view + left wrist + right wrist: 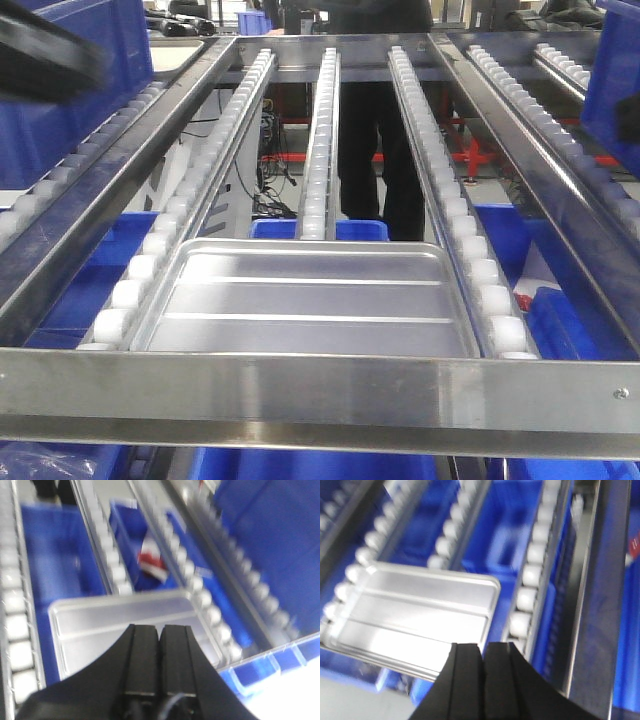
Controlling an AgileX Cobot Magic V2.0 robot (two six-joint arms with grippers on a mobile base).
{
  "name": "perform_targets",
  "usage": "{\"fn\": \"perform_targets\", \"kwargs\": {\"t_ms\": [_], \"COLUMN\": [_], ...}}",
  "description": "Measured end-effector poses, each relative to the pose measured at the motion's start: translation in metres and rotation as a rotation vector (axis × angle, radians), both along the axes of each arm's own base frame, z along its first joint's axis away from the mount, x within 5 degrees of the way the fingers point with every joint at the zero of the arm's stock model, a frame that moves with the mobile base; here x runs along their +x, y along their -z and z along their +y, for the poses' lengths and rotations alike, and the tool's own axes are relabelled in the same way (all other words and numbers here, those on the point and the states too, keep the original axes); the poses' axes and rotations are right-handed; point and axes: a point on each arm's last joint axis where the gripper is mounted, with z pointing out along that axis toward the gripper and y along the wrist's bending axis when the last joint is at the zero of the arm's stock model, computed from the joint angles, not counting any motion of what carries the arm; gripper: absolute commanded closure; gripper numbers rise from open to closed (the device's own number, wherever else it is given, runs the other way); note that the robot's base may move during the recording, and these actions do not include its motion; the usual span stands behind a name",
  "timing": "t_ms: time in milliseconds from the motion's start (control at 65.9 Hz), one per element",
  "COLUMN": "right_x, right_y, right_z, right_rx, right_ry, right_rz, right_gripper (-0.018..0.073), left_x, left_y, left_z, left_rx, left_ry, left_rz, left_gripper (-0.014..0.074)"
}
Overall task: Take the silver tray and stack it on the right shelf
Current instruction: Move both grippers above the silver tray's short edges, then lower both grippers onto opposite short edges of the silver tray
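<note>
Shiny silver tray (pixel 310 300) (two ridges) flat on the middle shelf (pixel 320 390) rollers, behind its front bar.

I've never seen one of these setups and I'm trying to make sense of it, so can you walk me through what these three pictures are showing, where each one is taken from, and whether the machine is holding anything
This is a two-armed robot working at a roller rack. The front view looks along the middle shelf, a steel frame with tracks of small white rollers. The silver tray lies on those rollers, just behind the flat front bar. Blue bins sit below, and a person in dark trousers stands behind the rack.

The other two pictures come from cameras on the robot's wrists, each looking down past its own black pincer. The left gripper is shut and hangs off to the left of the tray. The right gripper is also shut, off to the right of the tray. Neither holds anything; the tray rests on the shelf by itself.
</note>
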Motion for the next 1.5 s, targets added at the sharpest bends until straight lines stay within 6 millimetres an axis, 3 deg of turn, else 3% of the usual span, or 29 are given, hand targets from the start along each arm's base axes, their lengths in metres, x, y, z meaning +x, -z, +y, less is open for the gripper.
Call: {"fn": "perform_targets", "kwargs": {"t_ms": [258, 455, 744, 956, 1032, 1230, 1503], "right_x": [0.063, 0.092, 0.094, 0.089, 0.088, 0.092, 0.121], "right_y": [0.0, 0.018, 0.029, 0.03, 0.031, 0.044, 0.04], "right_z": [0.026, 0.039, 0.054, 0.062, 0.061, 0.063, 0.077], "right_rx": [-0.095, -0.093, -0.093, -0.035, -0.015, -0.046, -0.075], "right_ry": [0.032, 0.075, 0.055, 0.094, 0.126, 0.17, 0.179], "right_rz": [0.252, 0.363, 0.407, 0.45, 0.478, 0.573, 0.593], "right_gripper": [0.0481, 0.0481, 0.0481, 0.0481, 0.0481, 0.0481, 0.0481], "left_x": [0.07, 0.095, 0.105, 0.107, 0.105, 0.096, 0.104], "left_y": [0.034, 0.042, 0.04, 0.037, 0.03, 0.018, 0.02], "left_z": [-0.052, -0.074, -0.067, -0.044, -0.047, -0.063, -0.057], "left_rx": [0.201, 0.212, 0.252, 0.532, 0.586, 0.525, 0.479], "left_ry": [0.024, 0.022, -0.023, -0.244, -0.29, -0.303, -0.334], "left_rz": [0.276, 0.313, 0.441, 0.479, 0.453, 0.514, 0.563], "left_gripper": [0.0689, 0.0688, 0.0688, 0.0687, 0.0687, 0.0687, 0.0687]}}
